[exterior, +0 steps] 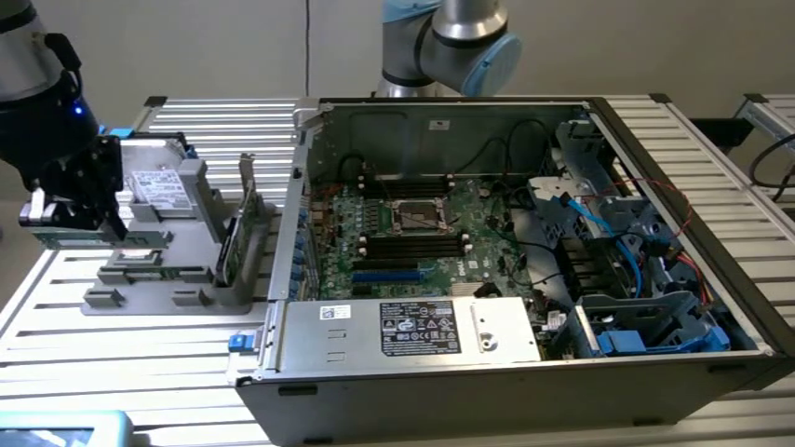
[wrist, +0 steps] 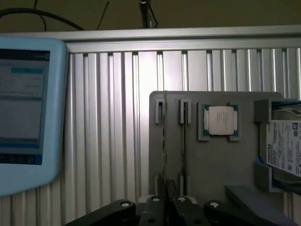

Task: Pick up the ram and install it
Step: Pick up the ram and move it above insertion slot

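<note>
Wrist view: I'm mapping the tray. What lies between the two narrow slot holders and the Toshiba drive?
A processor chip lies flat on the gray tray between them, seen in the wrist view.

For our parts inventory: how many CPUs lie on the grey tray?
1. The CPU sits on the tray, between the slots and the drive. Part of the tray is out of frame, so more may be hidden.

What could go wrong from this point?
The gripper pinches the thin ram above the fixture; it could tilt or slip. An upright card and the case wall stand between it and the memory slots; a low path could clip them.
</note>
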Tool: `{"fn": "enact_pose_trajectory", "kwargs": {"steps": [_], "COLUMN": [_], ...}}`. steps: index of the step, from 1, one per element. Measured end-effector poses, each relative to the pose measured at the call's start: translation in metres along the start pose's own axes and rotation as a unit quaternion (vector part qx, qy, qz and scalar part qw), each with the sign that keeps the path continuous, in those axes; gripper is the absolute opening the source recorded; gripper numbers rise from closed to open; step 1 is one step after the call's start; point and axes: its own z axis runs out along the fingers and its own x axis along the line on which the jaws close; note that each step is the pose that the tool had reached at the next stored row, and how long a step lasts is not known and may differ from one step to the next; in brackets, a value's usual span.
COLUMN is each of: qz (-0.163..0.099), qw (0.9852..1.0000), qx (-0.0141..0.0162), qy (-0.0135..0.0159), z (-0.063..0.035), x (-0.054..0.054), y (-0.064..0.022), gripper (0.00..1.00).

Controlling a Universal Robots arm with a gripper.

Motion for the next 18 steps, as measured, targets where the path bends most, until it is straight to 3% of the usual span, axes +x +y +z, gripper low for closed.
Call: {"fn": "enact_pose_trajectory", "kwargs": {"steps": [8, 18], "qz": [0.002, 0.002], "qw": [1.0000, 1.0000], "qx": [-0.0006, -0.0025], "qy": [0.0000, 0.0000], "z": [-0.0368, -0.0833], "x": [0.000, -0.001], "y": [-0.0079, -0.0371], "gripper": [0.13, 0.13]}}
